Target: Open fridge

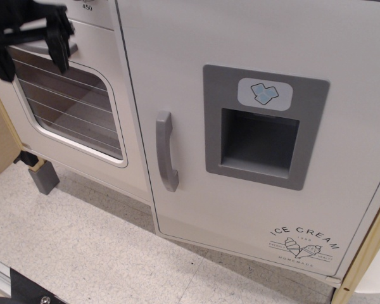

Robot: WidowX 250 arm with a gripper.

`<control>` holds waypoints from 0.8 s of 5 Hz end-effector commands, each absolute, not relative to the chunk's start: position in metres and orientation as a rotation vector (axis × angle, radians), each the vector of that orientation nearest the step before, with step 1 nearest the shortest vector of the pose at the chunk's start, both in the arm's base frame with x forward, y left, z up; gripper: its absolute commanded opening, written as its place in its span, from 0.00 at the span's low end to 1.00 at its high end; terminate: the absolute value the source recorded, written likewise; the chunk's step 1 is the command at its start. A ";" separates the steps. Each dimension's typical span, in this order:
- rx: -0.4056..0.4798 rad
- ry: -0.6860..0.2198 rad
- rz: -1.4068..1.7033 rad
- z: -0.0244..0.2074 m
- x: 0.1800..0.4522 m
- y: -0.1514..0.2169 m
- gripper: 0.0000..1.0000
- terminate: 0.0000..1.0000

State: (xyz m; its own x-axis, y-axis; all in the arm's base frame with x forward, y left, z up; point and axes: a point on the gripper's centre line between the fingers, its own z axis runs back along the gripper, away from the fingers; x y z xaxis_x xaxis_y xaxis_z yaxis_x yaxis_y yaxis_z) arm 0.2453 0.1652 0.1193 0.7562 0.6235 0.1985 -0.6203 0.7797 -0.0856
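Pale speckled floor (82, 234) w/ faint tile seams runs under white toy kitchen; oven door (69, 101) w/ window & wire racks at left, tan wood panel (0, 145) far left, grey block (43, 178) on floor.
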 end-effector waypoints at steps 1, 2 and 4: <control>-0.015 -0.250 0.768 0.141 0.269 0.164 1.00 0.00; -0.035 -0.244 0.768 0.141 0.282 0.147 1.00 0.00; -0.034 -0.247 0.714 0.143 0.288 0.114 1.00 0.00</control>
State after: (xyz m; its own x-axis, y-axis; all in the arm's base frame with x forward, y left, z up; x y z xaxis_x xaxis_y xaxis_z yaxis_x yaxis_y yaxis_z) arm 0.2931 0.1096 0.1215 0.7496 0.6427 0.1580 -0.6361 0.7655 -0.0962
